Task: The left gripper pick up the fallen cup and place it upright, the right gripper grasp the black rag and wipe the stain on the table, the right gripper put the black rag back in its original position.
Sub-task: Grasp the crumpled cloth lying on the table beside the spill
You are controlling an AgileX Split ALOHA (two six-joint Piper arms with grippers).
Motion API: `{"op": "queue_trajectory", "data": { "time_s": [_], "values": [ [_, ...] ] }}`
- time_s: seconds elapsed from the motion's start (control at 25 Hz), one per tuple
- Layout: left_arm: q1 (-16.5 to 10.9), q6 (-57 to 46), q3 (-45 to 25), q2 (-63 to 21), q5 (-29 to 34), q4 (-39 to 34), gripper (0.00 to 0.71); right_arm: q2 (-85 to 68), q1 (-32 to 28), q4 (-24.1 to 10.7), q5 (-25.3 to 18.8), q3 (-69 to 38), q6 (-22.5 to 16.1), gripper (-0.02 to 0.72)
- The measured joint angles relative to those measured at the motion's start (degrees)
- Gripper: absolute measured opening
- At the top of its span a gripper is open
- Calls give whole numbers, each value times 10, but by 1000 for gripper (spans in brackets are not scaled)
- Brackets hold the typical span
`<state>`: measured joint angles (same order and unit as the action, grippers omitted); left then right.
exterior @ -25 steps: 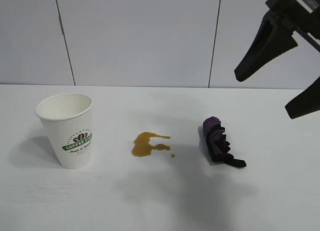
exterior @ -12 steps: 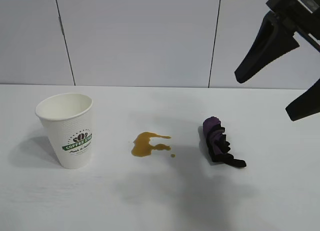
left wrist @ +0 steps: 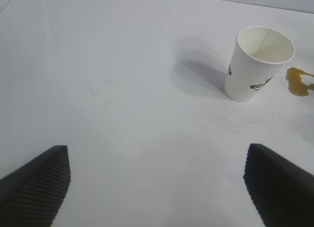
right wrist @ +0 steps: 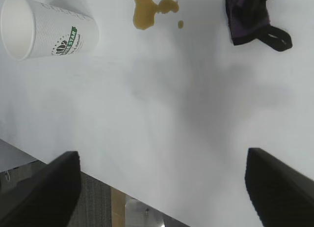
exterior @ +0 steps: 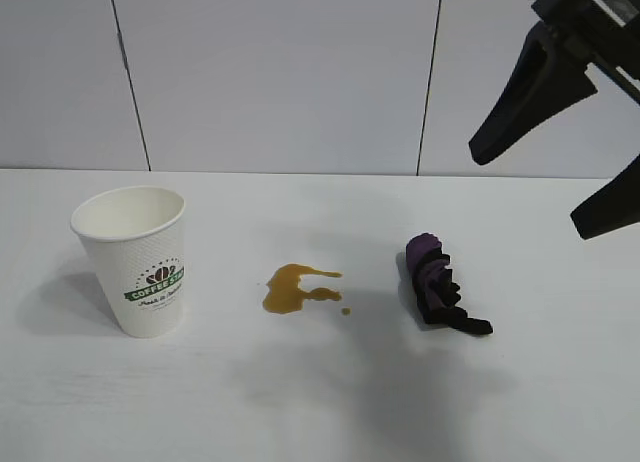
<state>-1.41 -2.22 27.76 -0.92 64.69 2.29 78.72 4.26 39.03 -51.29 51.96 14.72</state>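
White table (exterior: 320,402) fills the exterior view. The cup (exterior: 133,260) stands upright at the left, mouth up. The stain (exterior: 293,287) lies near the middle, a few droplets at its right edge. The rag (exterior: 438,287) sits right of the stain, apart from it. High at the upper right, the right gripper (exterior: 565,147) hangs above the table with its jaws spread wide and nothing between them; the rag lies below it and to its left, well apart.

From the left wrist, the left gripper (left wrist: 157,187) shows its two fingertips (left wrist: 37,185) set wide apart and empty over bare table. The cup (left wrist: 257,65) stands well beyond the jaws, with the stain (left wrist: 300,82) just past it.

From the right wrist, the right gripper (right wrist: 164,190) is likewise wide open and holds nothing. The rag (right wrist: 252,18), stain (right wrist: 152,8) and cup (right wrist: 46,33) all lie far beyond the fingertips (right wrist: 279,190), none between the jaws.
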Motion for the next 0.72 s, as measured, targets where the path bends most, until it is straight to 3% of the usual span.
{"op": "queue_trajectory", "data": {
  "time_s": [0.2,0.28,0.56,0.72],
  "values": [
    [0,0,0,0,0,0,694,4,0,-31,35,6,16,629],
    [0,0,0,0,0,0,694,21,0,-60,20,28,12,629],
    [0,0,0,0,0,0,694,142,0,-153,-63,183,-56,629],
    [0,0,0,0,0,0,694,202,0,-172,-77,255,-75,629]
  ]
}}
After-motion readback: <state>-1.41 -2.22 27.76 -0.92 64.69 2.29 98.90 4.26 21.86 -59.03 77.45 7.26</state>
